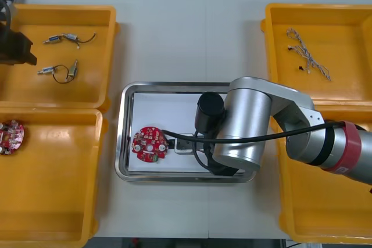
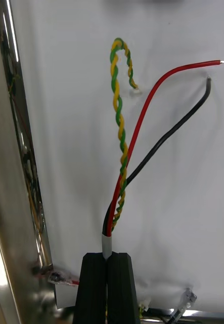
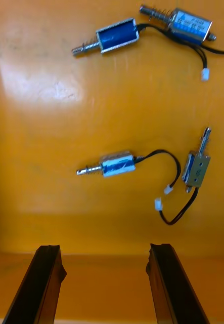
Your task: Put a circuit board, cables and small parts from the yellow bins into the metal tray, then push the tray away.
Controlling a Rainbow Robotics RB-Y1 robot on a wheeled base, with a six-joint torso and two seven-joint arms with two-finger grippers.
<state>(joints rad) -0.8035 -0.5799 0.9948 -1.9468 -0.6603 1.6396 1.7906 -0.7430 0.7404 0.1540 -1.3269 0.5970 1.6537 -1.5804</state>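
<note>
While the right pincer (image 2: pixel 107 257) pinches a cable bundle (image 2: pixel 123 152) (red, black, yellow-green twist) over the metal tray's (image 1: pixel 124 132) white inside, mid-bench, one round red circuit board (image 1: pixel 150 144) already lies in there. Left pincer (image 3: pixel 105 250) hangs spread wide over small metal parts (image 3: pixel 119 164) in the yellow bin (image 3: pixel 36 116) at the bench's far left corner. Left to do, I think: drop cable, bring parts & push tray away.

Shiny-rimmed metal tray (image 1: pixel 120 143) with matt white floor; glossy plastic yellow bins (image 1: pixel 52 201); polished small metal parts (image 3: pixel 119 165).
</note>
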